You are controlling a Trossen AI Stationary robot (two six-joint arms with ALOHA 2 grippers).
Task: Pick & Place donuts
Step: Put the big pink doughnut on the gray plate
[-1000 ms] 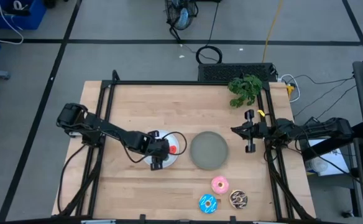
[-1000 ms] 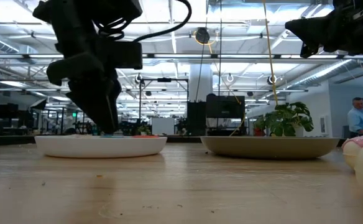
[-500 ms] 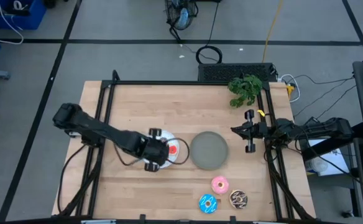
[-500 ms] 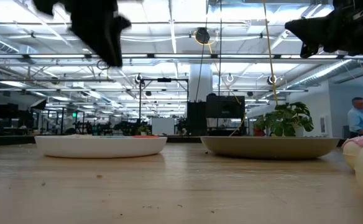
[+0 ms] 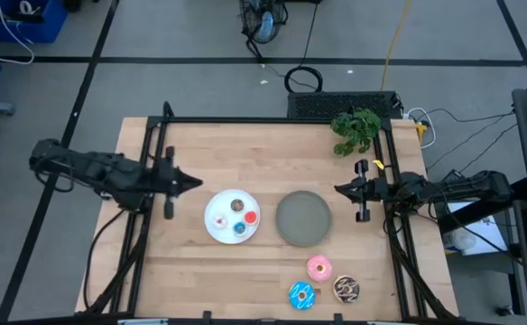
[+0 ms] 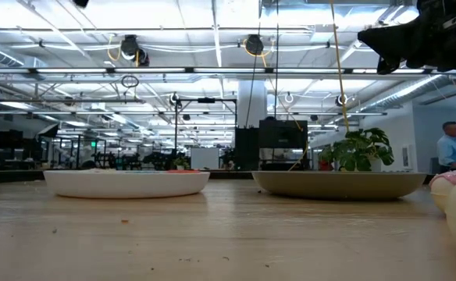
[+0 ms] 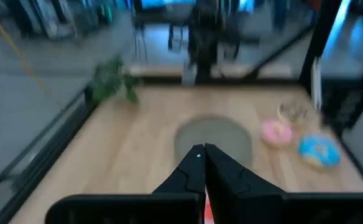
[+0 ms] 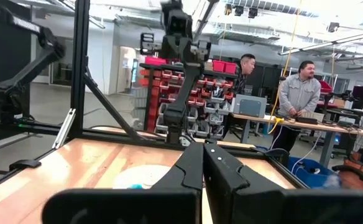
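Observation:
Several small donuts, among them a red one [image 5: 250, 217] and a blue one [image 5: 239, 228], lie on the white plate [image 5: 217, 231]. The grey plate [image 5: 302, 218] beside it holds nothing. A pink donut [image 5: 318, 267], a blue sprinkled donut [image 5: 301, 294] and a chocolate sprinkled donut [image 5: 346, 288] rest on the table near its front edge. My left gripper [image 5: 198, 183] hangs shut above the table, left of and beyond the white plate. My right gripper [image 5: 338, 189] waits shut at the table's right, beyond the grey plate.
A green plant [image 5: 355, 129] stands at the far right corner. Black frame rails [image 5: 155, 162] run along the table's left, right and far sides. People [image 8: 298, 93] stand in the room behind the table. Bare wood lies in front of the white plate.
My left gripper has risen from the white plate and drawn back toward the table's left edge, leaving the small donuts uncovered on the plate. My right arm has kept still.

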